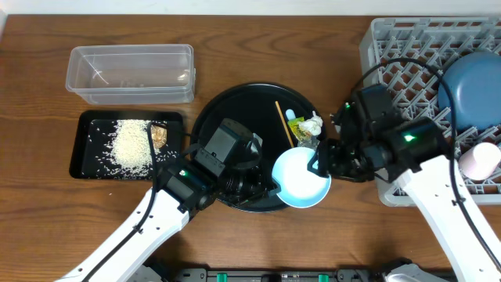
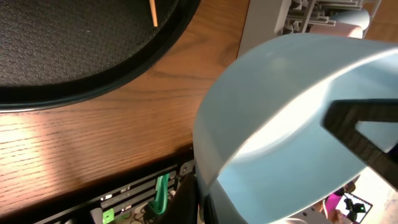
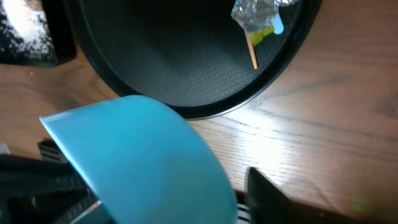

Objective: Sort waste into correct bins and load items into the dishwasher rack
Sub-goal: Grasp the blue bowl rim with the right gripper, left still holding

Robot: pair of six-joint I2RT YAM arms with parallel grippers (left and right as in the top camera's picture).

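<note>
The left hand [image 1: 268,186] is clamped on the light blue bowl [image 1: 301,180], at five o'clock of the round black tray [image 1: 235,102]. The right hand [image 1: 319,161] straddles its rim, though I can't tell if it grips. Likely a handover toward the dishwasher rack [image 1: 391,47] at three o'clock.

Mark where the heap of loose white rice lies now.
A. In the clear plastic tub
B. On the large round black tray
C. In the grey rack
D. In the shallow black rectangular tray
D: the overhead view shows the white rice heaped inside the shallow black rectangular tray, just below the clear tub.
</note>
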